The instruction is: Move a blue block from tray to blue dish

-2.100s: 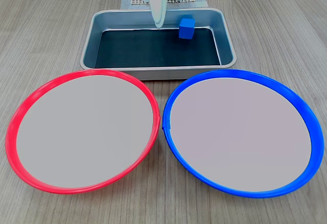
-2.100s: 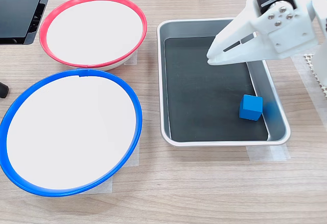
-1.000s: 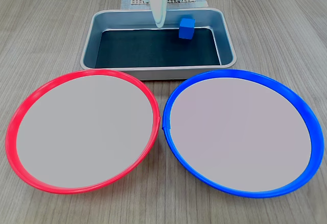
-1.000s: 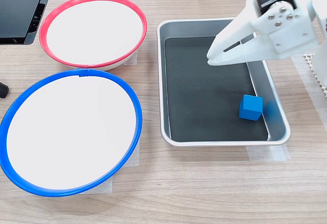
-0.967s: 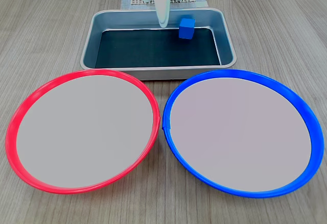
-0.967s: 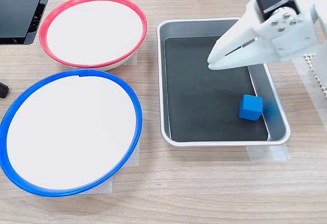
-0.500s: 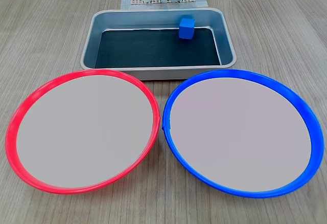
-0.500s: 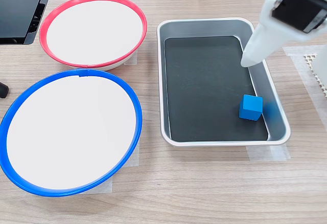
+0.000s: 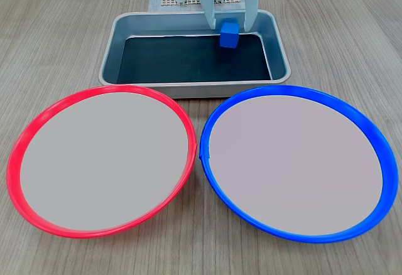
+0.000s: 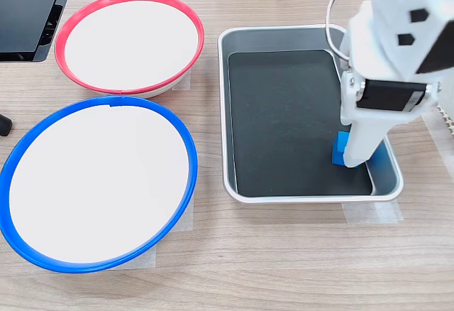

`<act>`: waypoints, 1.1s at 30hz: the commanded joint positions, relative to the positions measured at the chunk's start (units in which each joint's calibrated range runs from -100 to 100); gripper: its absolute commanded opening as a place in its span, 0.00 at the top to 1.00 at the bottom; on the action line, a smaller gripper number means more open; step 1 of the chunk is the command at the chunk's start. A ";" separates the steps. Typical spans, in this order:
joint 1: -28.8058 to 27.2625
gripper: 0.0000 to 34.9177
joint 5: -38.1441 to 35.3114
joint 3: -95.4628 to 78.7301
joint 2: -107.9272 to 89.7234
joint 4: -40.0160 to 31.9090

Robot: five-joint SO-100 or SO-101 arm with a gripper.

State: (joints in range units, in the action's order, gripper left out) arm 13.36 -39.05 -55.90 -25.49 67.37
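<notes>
The tray [image 9: 281, 55] is brushed silver metal with a soft sheen, its base lined matt black. The table [image 9: 56, 49] shows pale, matt wood grain. Both dishes, blue [image 9: 370, 138] and red [image 9: 25, 134], have glossy plastic rims and smooth matt centres. The block [image 9: 230, 34] looks smooth. The arm [image 10: 397, 48] is matt white plastic.

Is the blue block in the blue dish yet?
No, the blue block sits in the tray, and the blue dish holds nothing.
</notes>
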 commanded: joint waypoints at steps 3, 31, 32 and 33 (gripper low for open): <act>0.71 0.62 -0.34 0.69 5.83 -3.53; -1.36 0.97 26.67 71.97 49.84 -14.67; -1.36 0.90 26.86 71.97 50.52 -15.33; -1.27 0.81 27.06 72.24 51.46 -16.07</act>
State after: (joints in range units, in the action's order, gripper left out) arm 12.21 -12.82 13.70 25.23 53.51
